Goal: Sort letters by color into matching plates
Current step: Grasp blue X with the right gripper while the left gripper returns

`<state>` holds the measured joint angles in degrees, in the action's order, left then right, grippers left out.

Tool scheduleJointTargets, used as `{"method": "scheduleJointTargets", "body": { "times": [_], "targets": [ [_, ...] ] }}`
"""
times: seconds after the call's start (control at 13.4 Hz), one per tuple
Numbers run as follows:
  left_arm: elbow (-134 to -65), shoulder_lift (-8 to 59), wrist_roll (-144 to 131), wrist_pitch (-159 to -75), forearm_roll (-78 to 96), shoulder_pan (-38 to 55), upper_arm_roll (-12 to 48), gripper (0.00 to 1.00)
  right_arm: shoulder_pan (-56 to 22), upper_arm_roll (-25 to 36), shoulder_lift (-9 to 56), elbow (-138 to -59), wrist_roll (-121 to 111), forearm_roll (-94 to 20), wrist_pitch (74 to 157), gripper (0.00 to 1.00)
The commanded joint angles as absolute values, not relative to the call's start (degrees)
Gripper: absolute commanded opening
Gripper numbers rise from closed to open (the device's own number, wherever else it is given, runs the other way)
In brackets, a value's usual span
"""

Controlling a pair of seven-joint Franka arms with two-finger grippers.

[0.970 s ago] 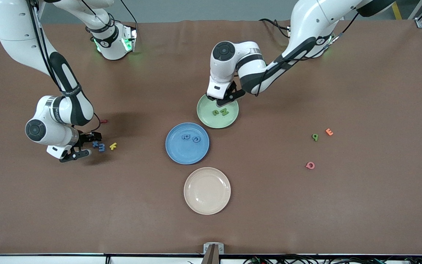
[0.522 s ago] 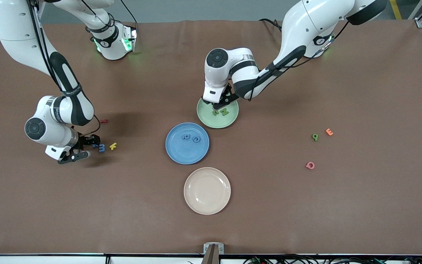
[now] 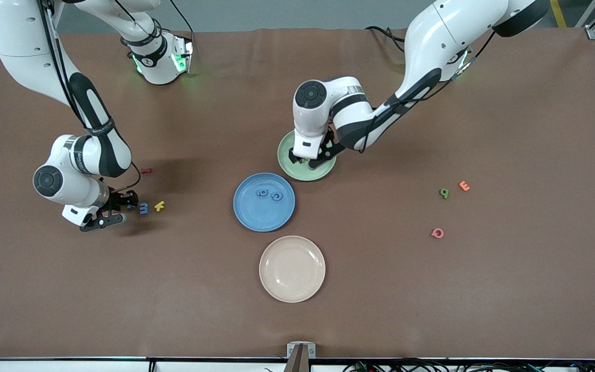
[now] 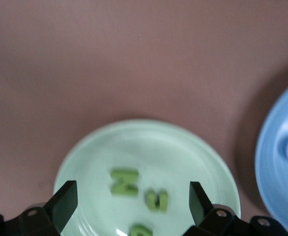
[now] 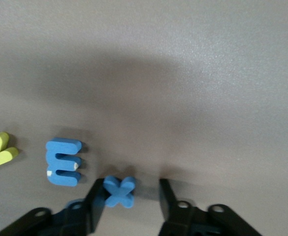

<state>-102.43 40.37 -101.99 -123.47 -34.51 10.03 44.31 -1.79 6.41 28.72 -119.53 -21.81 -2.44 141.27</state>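
My left gripper (image 3: 308, 159) hangs open low over the pale green plate (image 3: 322, 173). In the left wrist view (image 4: 131, 204) three green letters (image 4: 124, 182) lie in that plate (image 4: 193, 152) between its jaws. The blue plate (image 3: 251, 217) holds two blue letters (image 3: 276, 196). My right gripper (image 3: 115, 210) is open at the table near the right arm's end. Its jaws straddle a blue X (image 5: 119, 191), which touches one finger (image 5: 95, 199). A blue E (image 5: 62, 161) lies beside it, also seen in the front view (image 3: 143, 208). A green letter (image 3: 444, 193) lies toward the left arm's end.
A yellow K (image 3: 159, 206) lies by the blue E, and a red letter (image 3: 146, 170) farther from the camera. An orange E (image 3: 464, 186) and a pink letter (image 3: 437, 233) lie near the loose green letter. A beige plate (image 3: 292, 268) sits nearest the camera.
My left gripper has moved farther over the green plate and now covers its letters in the front view. My right gripper has begun to close around the blue X.
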Motion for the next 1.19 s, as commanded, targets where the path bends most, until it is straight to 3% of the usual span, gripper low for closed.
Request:
{"method": "scheduleJointTargets", "body": {
  "times": [0.0,0.37,0.6,1.12],
  "targets": [
    [-98.36,39.55,-97.23,-117.96,-36.12,9.93,40.89,1.0,-0.62,5.45,29.62,-119.53,-22.94,-3.52,141.94,0.29],
    [-97.65,38.5,-89.49,-117.86,-40.78,8.1,34.81,1.0,-0.7,5.45,29.62,-119.18,-22.85,-3.52,141.59,0.15],
    [-96.42,37.01,-81.16,-117.77,-40.78,4.14,34.46,1.0,-1.14,5.36,28.75,-118.31,-22.59,-3.52,140.8,0.13],
    [-96.59,21.65,-51.83,-114.7,-28.51,1.59,25.42,1.0,-6.76,5.45,26.98,-106.63,-15.32,-3.43,122.1,0.14]
  ]
}}
